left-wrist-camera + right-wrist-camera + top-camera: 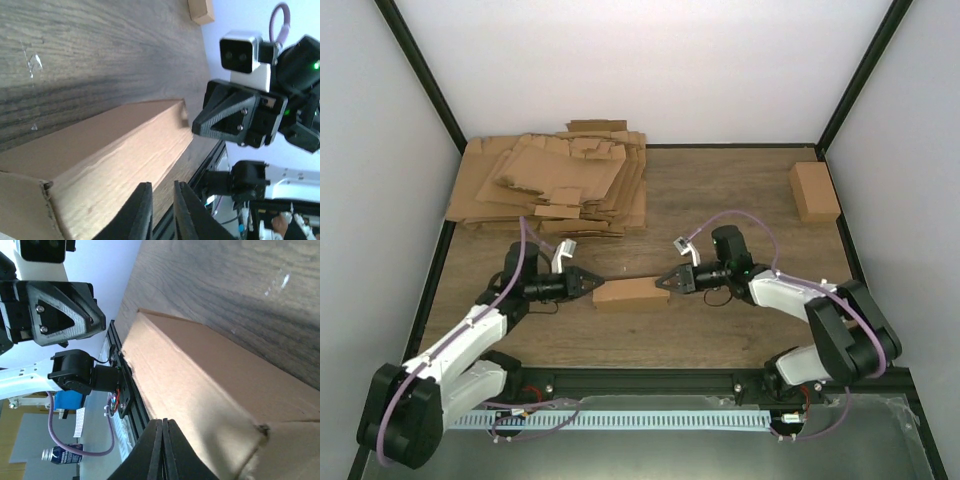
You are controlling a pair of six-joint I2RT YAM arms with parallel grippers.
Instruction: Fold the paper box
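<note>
The paper box (632, 293) lies on the wooden table as a small closed brown carton, lengthwise between the two arms. My left gripper (592, 283) points at its left end. In the left wrist view its fingers (141, 212) stand a narrow gap apart, nothing between them, with the carton (115, 155) just ahead of the left gripper (162, 184). My right gripper (663, 281) is at the carton's right end. In the right wrist view the right gripper (162, 421) has its fingers pressed together, empty, beside the box's long face (200, 385).
A thick heap of flat cardboard sheets (555, 185) fills the back left. Another folded carton (814, 190) stands at the back right by the wall. A black rail (650, 380) runs along the near edge. White walls enclose the table.
</note>
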